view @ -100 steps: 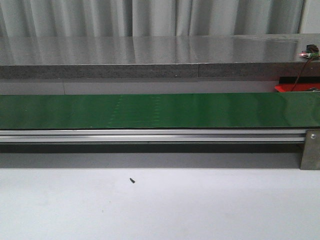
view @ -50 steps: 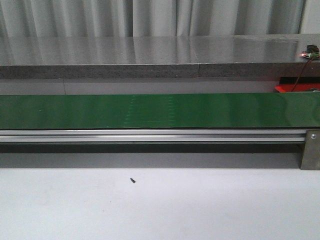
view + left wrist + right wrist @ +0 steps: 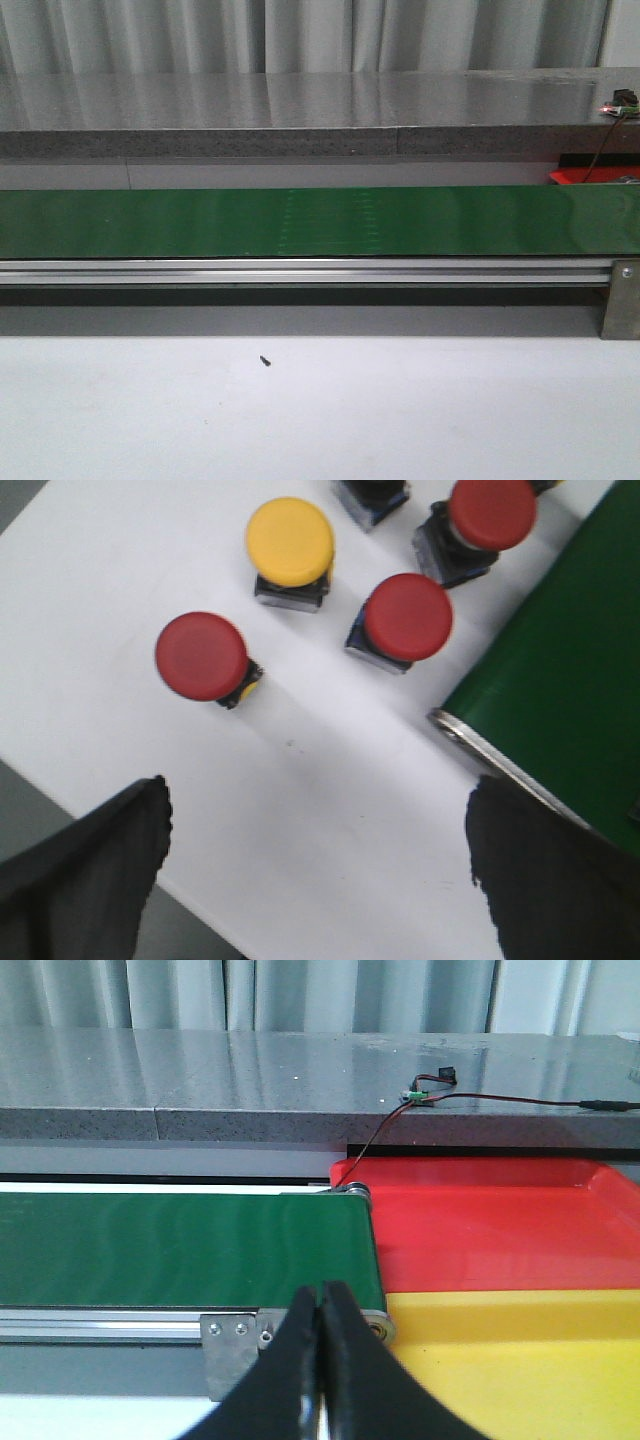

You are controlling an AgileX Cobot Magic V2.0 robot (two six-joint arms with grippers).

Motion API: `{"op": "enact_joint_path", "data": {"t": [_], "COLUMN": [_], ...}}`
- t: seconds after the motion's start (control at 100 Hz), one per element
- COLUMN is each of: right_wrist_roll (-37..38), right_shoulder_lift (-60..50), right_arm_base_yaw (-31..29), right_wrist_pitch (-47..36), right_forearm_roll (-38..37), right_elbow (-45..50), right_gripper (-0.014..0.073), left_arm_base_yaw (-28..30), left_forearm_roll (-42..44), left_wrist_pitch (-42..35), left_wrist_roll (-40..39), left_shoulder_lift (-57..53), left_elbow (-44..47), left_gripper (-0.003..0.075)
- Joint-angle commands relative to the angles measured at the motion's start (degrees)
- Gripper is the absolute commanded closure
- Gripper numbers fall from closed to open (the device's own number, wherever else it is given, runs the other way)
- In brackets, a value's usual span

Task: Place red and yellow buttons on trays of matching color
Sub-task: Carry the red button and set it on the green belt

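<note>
A: Front view: nothing is carried on the green belt [image 3: 320, 222].

B: Left wrist view: jaws are spread wide above the desk [image 3: 330, 800]; red button [image 3: 201, 657] beside the belt should be centred.

A: Right wrist view: jaws are closed, empty, near the red tray [image 3: 500, 1225] and yellow tray [image 3: 520, 1350] at the belt's end.

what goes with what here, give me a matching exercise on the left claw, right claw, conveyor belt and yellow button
Column 1:
1. left claw
2. right claw
3. conveyor belt
4. yellow button

Column 2:
A. green, nothing on it
B. fingers together, empty
C. on the white table among red buttons
D. fingers wide apart above the white table

Pairs: 1-D, 2-B, 3-A, 4-C
</note>
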Motion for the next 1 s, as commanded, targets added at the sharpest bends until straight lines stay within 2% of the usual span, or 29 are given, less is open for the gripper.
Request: {"op": "enact_joint_path", "data": {"t": [0.0,0.26,0.76,0.99], "right_wrist_roll": [-0.07,-0.07,-0.07,-0.07], "right_shoulder_lift": [-1.10,-1.10,-1.10,-1.10], "right_arm_base_yaw": [0.11,0.11,0.11,0.11], "right_wrist_pitch": [-4.42,-4.42,-4.42,-4.42], "right_forearm_roll": [-0.43,-0.43,-0.43,-0.43], "right_elbow": [-1.00,-1.00,-1.00,-1.00], "right_gripper": [0.0660,0.0660,0.0660,0.0660], "left_arm_base_yaw": [2.61,7.98,8.10,7.97], "left_forearm_roll": [-0.16,-0.16,-0.73,-0.85], "left_wrist_pitch": [-3.61,-6.23,-13.60,-19.02], "left_wrist_roll": [-1.03,-1.14,-1.14,-1.14], "left_shoulder_lift": [-1.85,1.03,11.88,12.90], "left_elbow": [0.27,1.74,0.20,0.17], "left_gripper": [0.0134,0.0134,0.0134,0.0136]}}
